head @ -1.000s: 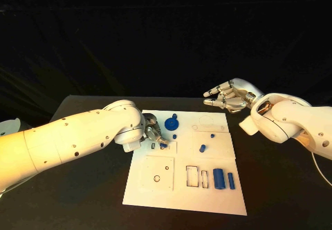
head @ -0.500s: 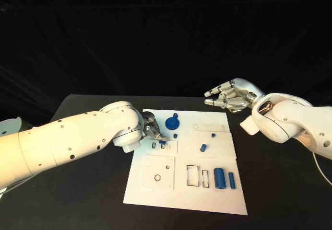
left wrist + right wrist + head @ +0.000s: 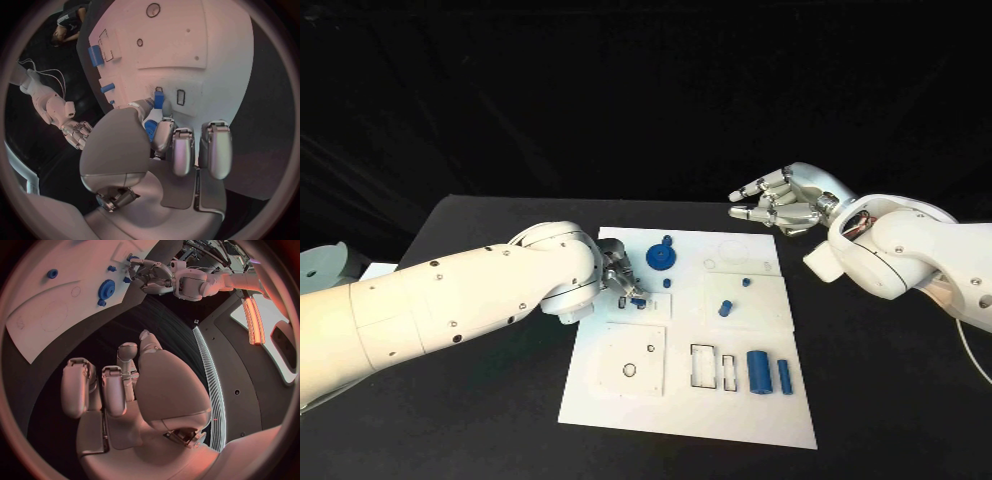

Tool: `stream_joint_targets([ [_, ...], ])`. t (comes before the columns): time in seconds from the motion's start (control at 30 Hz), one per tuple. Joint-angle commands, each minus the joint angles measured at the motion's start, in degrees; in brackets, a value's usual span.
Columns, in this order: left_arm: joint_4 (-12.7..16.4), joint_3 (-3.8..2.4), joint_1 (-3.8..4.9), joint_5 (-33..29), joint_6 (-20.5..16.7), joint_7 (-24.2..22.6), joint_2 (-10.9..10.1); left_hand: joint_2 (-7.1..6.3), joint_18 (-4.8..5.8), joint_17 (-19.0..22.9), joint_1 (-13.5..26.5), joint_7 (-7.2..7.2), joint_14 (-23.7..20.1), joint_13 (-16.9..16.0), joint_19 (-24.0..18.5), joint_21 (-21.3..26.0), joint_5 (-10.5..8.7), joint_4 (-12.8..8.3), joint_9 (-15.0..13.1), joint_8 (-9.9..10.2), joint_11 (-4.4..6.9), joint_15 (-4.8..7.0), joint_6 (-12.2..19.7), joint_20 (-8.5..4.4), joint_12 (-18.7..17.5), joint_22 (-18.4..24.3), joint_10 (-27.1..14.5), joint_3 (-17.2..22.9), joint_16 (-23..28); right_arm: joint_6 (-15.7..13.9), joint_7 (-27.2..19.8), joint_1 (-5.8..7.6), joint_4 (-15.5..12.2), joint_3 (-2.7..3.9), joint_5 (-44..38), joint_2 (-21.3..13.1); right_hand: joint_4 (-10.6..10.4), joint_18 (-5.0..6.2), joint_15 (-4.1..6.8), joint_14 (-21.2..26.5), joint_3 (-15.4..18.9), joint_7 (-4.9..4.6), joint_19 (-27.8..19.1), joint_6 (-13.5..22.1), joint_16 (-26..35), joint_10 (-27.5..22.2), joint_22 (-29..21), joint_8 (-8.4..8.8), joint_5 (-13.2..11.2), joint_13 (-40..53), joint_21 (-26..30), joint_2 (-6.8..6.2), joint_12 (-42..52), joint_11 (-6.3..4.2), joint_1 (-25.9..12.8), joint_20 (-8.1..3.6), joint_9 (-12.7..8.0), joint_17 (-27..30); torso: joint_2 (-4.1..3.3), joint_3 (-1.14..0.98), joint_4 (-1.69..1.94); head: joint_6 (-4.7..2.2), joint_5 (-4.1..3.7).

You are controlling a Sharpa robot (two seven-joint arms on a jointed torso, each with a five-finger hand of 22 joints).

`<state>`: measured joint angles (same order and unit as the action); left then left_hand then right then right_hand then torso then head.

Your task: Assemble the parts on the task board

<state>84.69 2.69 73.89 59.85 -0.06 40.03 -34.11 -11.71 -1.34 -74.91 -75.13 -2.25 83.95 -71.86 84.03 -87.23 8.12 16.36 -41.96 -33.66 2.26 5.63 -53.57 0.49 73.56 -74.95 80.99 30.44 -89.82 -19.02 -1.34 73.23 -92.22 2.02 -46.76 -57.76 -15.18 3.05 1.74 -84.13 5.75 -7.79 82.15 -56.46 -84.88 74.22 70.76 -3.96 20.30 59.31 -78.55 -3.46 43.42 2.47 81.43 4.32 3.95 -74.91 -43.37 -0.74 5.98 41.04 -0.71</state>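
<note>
My left hand (image 3: 620, 277) pinches a small blue block (image 3: 159, 100) between thumb and a fingertip, its end touching the smooth white board (image 3: 661, 400) by a small rectangular slot (image 3: 180, 96). My right hand (image 3: 783, 205) hangs past the board's far edge, fingers loosely curled, holding nothing. A toothed blue gear (image 3: 659, 261) lies nearby; two blue cylinders (image 3: 767, 373) lie flat near me.

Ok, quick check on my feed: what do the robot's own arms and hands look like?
Both arms are smooth white rounded shells dotted with small dark screw holes. The left hand and right hand are silver metal with segmented fingers. A thin pale cable trails beside the right arm.
</note>
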Motion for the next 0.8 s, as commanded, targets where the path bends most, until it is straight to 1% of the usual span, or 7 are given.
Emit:
stream_joint_targets([
  [0.03,0.1,0.00,-0.13,2.0,0.4,2.5,0.3,0.44,0.32,-15.1,0.1,0.33,6.1,0.0,4.2,-0.3,-0.02,-9.5,0.0,-0.4,0.02,-0.14,-0.4,0.36,0.3,-10.6,0.2,9.7,-0.2,0.8,-0.6,-0.05,-0.1,0.00,-0.5,0.0,0.2,1.04,0.09,-4.4,0.3,0.12,-0.1,-0.4,0.2,-0.3,-0.1,-0.35,-0.5,-0.1,0.3,0.20,0.1,0.03,0.1,-0.27,0.1,-9.2,0.01,0.00,-0.02,-0.02,0.02],
  [0.27,0.0,0.03,-0.33,2.2,1.3,2.6,0.4,0.43,0.32,-15.1,0.2,0.34,6.1,0.0,4.2,-0.3,-0.03,-9.6,0.0,-0.4,0.02,-0.13,-0.4,0.35,0.3,-10.6,0.2,9.8,-0.2,0.9,-0.7,-0.05,-0.1,0.00,-0.5,0.0,0.2,1.04,0.09,-4.4,0.4,0.12,-0.1,-0.4,0.2,-0.3,-0.1,-0.35,-0.5,-0.1,0.3,0.21,0.1,0.03,0.1,-0.27,0.1,-9.2,-0.02,-0.01,-0.07,0.07,0.10],
  [0.4,0.0,0.03,-0.36,2.2,2.3,2.7,0.2,0.41,0.33,-15.1,0.2,0.34,6.1,0.0,4.2,-0.3,-0.04,-9.6,-0.1,-0.4,0.03,-0.13,-0.4,0.35,0.3,-10.7,0.2,9.9,-0.2,1.0,-0.7,-0.06,0.0,0.00,-0.4,0.0,0.2,1.04,0.09,-4.4,0.4,0.12,-0.1,-0.4,0.2,-0.3,-0.1,-0.35,-0.5,-0.1,0.3,0.21,0.1,0.03,0.1,-0.27,0.1,-9.2,-0.02,-0.03,-0.05,0.07,0.08],
  [0.63,0.2,0.04,-0.38,2.2,3.9,2.8,0.1,0.32,0.34,-15.1,0.4,0.37,6.1,0.1,4.2,-0.3,0.00,-9.9,-0.2,-0.5,0.06,-0.11,-0.5,0.33,0.2,-10.7,0.2,10.2,-0.2,1.0,-0.7,-0.06,0.1,0.00,-0.3,0.0,0.2,1.04,0.09,-4.4,0.4,0.12,-0.1,-0.4,0.2,-0.3,-0.1,-0.35,-0.5,-0.1,0.3,0.21,0.1,0.03,0.1,-0.27,0.1,-9.2,-0.06,0.00,-0.02,0.22,0.15],
  [0.8,0.2,0.04,-0.38,2.2,4.6,2.8,0.1,0.26,0.35,-15.1,0.5,0.37,6.1,0.1,4.2,-0.3,0.06,-10.0,-0.2,-0.5,0.07,-0.11,-0.5,0.33,0.2,-10.8,0.2,10.3,-0.2,1.0,-0.8,-0.06,0.2,0.00,-0.3,0.0,0.2,1.05,0.09,-4.4,0.4,0.12,-0.1,-0.4,0.2,-0.3,-0.1,-0.35,-0.6,-0.2,0.4,0.24,0.1,0.02,0.1,-0.27,0.1,-9.2,-0.02,-0.01,-0.03,0.27,0.18],
])
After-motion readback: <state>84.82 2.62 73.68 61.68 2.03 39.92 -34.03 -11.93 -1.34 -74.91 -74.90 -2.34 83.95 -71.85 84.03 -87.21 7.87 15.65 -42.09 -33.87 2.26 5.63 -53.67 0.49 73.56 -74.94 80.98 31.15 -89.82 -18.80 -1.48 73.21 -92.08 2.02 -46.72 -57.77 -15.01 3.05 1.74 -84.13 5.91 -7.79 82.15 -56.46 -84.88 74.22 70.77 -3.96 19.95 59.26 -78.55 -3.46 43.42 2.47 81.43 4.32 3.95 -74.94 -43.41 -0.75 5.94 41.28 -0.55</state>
